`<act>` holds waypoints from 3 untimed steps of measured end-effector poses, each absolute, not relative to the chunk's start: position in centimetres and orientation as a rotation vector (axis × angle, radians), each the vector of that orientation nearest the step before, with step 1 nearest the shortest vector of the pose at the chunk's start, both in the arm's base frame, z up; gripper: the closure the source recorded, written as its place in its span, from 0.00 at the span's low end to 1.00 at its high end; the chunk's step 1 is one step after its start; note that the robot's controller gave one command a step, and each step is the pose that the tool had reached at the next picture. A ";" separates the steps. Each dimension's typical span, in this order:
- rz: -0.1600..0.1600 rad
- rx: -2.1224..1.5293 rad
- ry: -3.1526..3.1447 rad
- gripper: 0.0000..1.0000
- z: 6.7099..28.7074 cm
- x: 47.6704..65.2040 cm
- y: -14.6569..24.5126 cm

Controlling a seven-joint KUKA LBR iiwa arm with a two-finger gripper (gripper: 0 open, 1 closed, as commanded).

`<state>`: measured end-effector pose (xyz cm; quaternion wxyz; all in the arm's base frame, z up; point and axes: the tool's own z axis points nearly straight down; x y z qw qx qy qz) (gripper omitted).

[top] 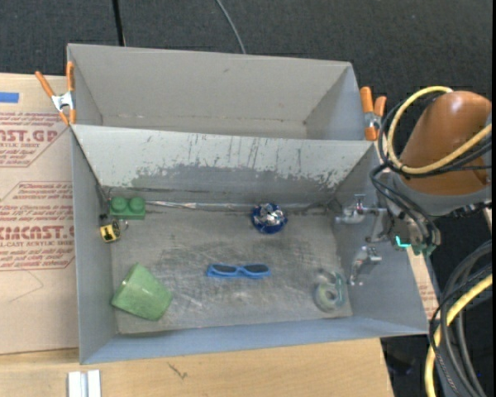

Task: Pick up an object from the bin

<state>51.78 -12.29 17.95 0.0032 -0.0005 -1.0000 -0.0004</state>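
Closest to us, along the front wall of the grey bin (pixel 231 341), two things lie on either side of the blue sunglasses (pixel 237 270). A green plastic cup (pixel 140 292) lies on its side, well to the view's left of the sunglasses. A pale grey-green ring (pixel 329 294), perhaps a small tape roll, lies to their right and a little nearer us. Beyond the sunglasses, by the back wall, sits a small blue-and-white ball-like thing (pixel 269 218). Far to their back left are a green toy brick (pixel 126 207) and a tiny yellow-and-black piece (pixel 108 233).

The claw (pixel 357 240) hangs to the right of the sunglasses, further right than the ring and close to the bin's right wall. We see its two metal fingers (pixel 351 214) spread apart with nothing between them. The ring is the thing nearest to it. It lies just in front of the claw and slightly to the left, apart from it and not between the fingers.

We judge the ring the likeliest pick. It looks light and fairly stiff, and it lies flat on the floor. A sound hold would put one finger in its hole and the other outside the rim. On the smooth metal it may slide when nudged. The walls near it also leave the outer finger little room.
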 end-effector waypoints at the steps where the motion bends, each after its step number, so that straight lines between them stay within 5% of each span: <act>1: 0.000 -0.006 -3.148 0.00 8.5 50.2 -13.9; 3: -0.002 0.164 -3.136 0.00 9.9 48.2 -12.4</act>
